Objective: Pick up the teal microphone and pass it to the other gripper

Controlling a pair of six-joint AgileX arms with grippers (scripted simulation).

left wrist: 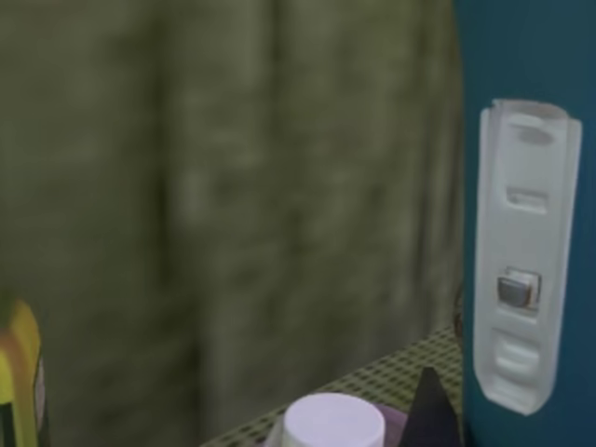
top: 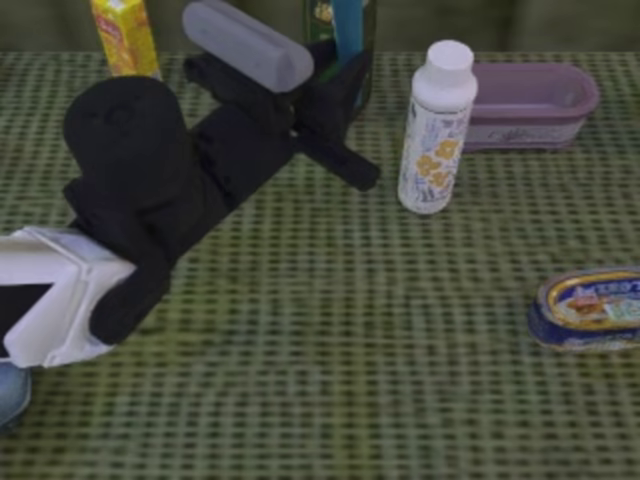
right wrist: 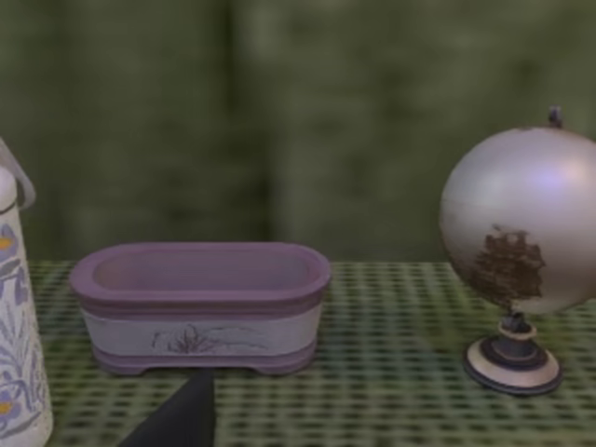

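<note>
The teal microphone (top: 347, 25) is held upright in the air by my left gripper, left of the white bottle. In the left wrist view its teal handle (left wrist: 526, 56) with the white strip (left wrist: 521, 251) fills one side, very close. My left gripper (top: 335, 120), black with a pale grey bar on top, reaches across with the microphone. A black part of the left gripper (left wrist: 430, 414) shows right beside the handle. My right arm is out of the top view. Only a black part of the right gripper (right wrist: 186, 414) shows, facing a purple tub.
A white flowered bottle (top: 437, 125) stands right of the microphone, with the purple tub (top: 530, 105) behind it. A yellow box (top: 125, 35) stands at the back left and a flat tin (top: 590, 308) lies at the right edge. A globe (right wrist: 521, 233) shows in the right wrist view.
</note>
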